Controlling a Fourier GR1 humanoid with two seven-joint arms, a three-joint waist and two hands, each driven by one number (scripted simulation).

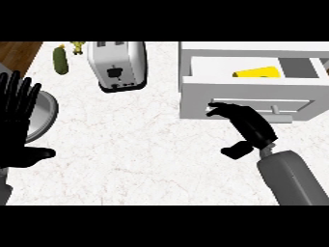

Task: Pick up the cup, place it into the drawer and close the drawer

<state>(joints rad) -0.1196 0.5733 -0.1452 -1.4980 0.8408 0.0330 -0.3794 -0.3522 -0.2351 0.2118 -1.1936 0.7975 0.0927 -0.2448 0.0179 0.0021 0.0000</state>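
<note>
So the cup (256,73) is bright yellow, lying on its side inside the open drawer (252,96) at the worktop's far right corner. Our right hand (244,120) sits just in front of it, fingers relaxed against the drawer front, holding nothing. Left hand (8,126) rests open by the left edge.

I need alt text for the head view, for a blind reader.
The robot's right hand touches the front of an open white drawer that holds a yellow cup. Its open left hand rests at the left edge; a silver toaster and a green cucumber lie on the white marble counter.
</note>
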